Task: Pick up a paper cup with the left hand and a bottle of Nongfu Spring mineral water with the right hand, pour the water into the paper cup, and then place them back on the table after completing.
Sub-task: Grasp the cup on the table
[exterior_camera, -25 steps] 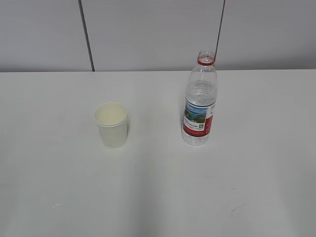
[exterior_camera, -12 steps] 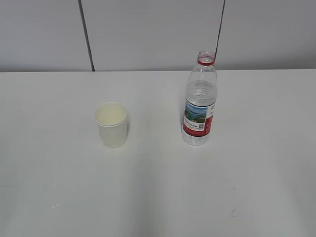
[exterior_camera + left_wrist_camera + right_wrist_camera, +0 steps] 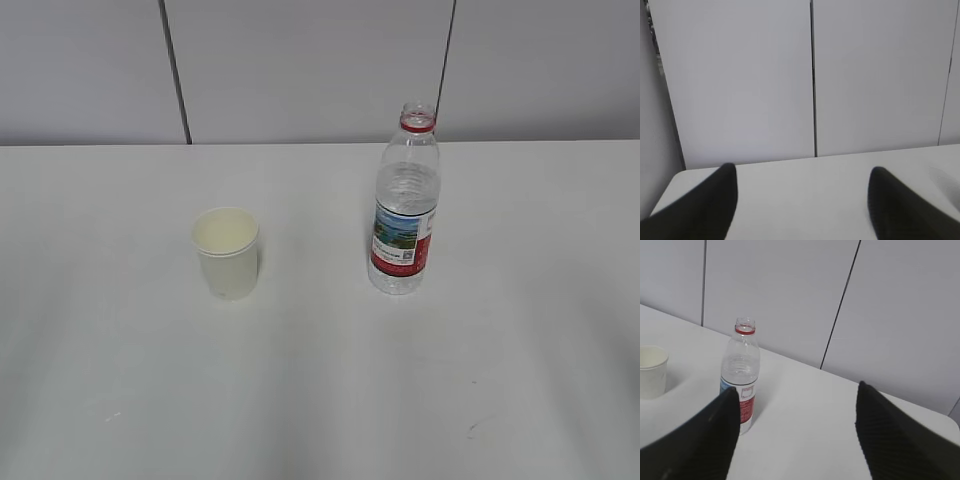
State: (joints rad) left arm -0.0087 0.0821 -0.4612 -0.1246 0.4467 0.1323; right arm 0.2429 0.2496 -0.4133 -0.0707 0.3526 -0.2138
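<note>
Exterior view shows the paper cup (image 3: 227, 252) standing upright on the left of the white table (image 3: 320, 400), and the Nongfu Spring water bottle (image 3: 404, 205) standing upright to its right, well apart from it. No arm shows in this view. The bottle has no cap on, only a red ring (image 3: 418, 124) round its neck, and the water (image 3: 404, 215) fills it most of the way up. The cup looks empty inside. The left wrist view shows the left hand (image 3: 800, 200) with its two black fingers spread wide and nothing between them; it looks over bare table at the grey wall (image 3: 740, 75), and the cup is not in its sight. The right wrist view shows the right hand (image 3: 795, 435) with its fingers spread wide too and holding nothing. The bottle stands ahead of it and off to the left, with the cup further left still. I think the job is at the very start: nothing is picked up yet. Next, the left hand needs to find the cup, the right hand needs to line up with the bottle, and both must close gently. The label (image 3: 400, 243) is red with a green and blue picture and a small square code, but the words are too small to read.
</note>
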